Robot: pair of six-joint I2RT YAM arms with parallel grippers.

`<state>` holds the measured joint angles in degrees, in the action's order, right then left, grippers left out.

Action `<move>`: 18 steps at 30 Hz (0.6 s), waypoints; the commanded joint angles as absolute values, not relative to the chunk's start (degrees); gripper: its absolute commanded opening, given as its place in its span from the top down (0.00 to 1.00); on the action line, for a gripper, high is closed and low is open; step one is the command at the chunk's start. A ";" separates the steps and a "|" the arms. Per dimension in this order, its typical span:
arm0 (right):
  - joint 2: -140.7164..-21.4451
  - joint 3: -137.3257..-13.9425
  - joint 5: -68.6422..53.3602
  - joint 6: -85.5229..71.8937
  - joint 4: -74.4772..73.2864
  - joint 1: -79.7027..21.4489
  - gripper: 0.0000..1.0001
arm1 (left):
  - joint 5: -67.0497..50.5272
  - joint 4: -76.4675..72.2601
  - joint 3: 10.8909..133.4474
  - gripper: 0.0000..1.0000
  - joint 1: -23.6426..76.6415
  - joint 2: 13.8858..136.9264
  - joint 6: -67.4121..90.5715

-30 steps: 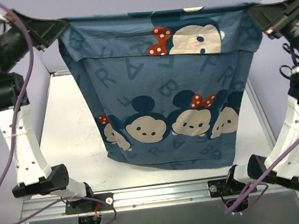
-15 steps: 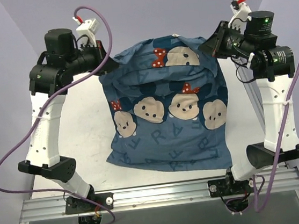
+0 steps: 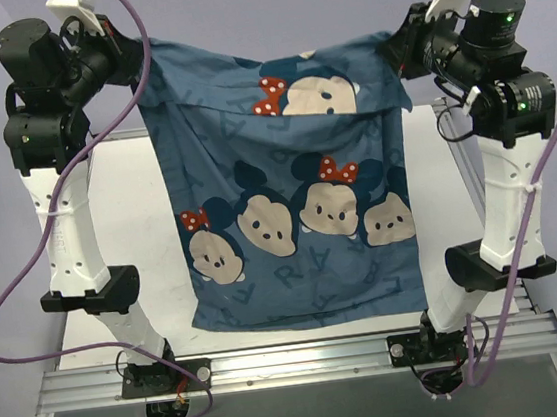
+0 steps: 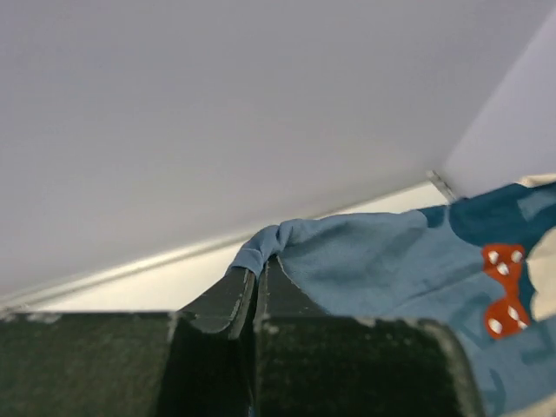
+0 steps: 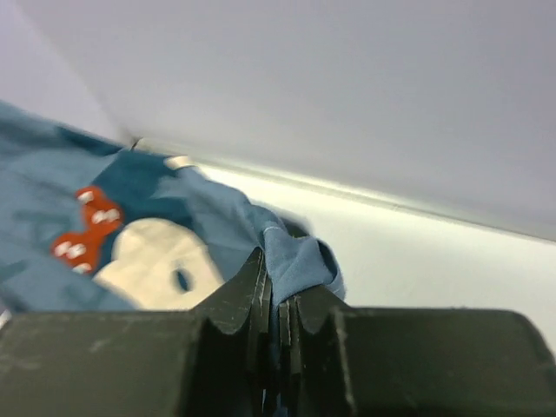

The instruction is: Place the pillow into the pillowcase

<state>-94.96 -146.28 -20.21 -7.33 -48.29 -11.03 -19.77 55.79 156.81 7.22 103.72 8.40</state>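
Observation:
The blue pillowcase (image 3: pixel 292 197) with mouse faces and red dotted bows hangs between my two raised grippers, its lower edge near the table's front. My left gripper (image 3: pixel 138 61) is shut on its top left corner, seen in the left wrist view (image 4: pixel 258 271) where a fold of blue cloth (image 4: pixel 347 261) sticks out of the closed jaws. My right gripper (image 3: pixel 396 46) is shut on its top right corner, seen in the right wrist view (image 5: pixel 276 282) with cloth (image 5: pixel 295 256) bunched between the jaws. The pillow is out of view.
The white table (image 3: pixel 141 234) lies under the hanging cloth, with a metal rail (image 3: pixel 296 362) along its near edge. Both arm columns (image 3: pixel 71 242) (image 3: pixel 504 203) stand upright at the cloth's sides. Grey walls close the back.
Both grippers have lifted again and spread apart from half a second ago, so the pillowcase hangs wider and flatter. A second ago it was stretched wider still.

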 commanded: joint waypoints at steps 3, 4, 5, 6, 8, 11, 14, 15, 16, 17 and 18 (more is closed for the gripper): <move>-99.92 -146.94 -16.09 -11.15 -20.51 -2.56 1.00 | -14.69 15.55 151.08 1.00 1.41 104.94 16.07; -100.71 -148.35 -15.04 -12.47 -15.08 -0.98 1.00 | -13.98 12.51 153.00 1.00 0.28 107.03 17.48; -101.59 -149.40 -13.99 -14.66 -12.07 -0.36 1.00 | -12.76 10.31 155.28 1.00 0.26 108.27 18.80; -101.34 -149.67 -11.97 -15.11 -8.82 -0.18 1.00 | -10.83 5.76 159.04 1.00 -1.39 109.41 19.33; -100.55 -149.33 -9.50 -14.94 -0.46 -0.18 1.00 | -8.63 0.90 159.09 1.00 -2.28 110.04 20.30; -100.20 -151.08 -5.81 -15.11 6.93 -0.18 1.00 | -6.77 -7.90 156.88 1.00 -2.28 108.02 18.81; -98.45 -151.09 -3.69 -15.82 11.60 -0.18 1.00 | -5.45 -10.10 157.50 1.00 -3.85 106.62 18.45; -97.57 -150.56 -3.87 -16.86 11.60 -0.18 1.00 | -5.36 -10.19 157.15 1.00 -4.74 106.00 18.89; -96.60 -147.77 -6.39 -17.05 11.08 -0.18 1.00 | -6.49 -9.93 155.32 1.00 -5.96 104.26 19.85; -93.55 -144.79 -7.98 -16.96 10.29 -0.18 1.00 | -8.59 -8.02 153.91 1.00 -7.19 103.19 23.17; -91.69 -141.54 -9.74 -17.05 9.24 -0.18 1.00 | -11.22 -6.35 151.72 1.00 -9.21 100.57 24.51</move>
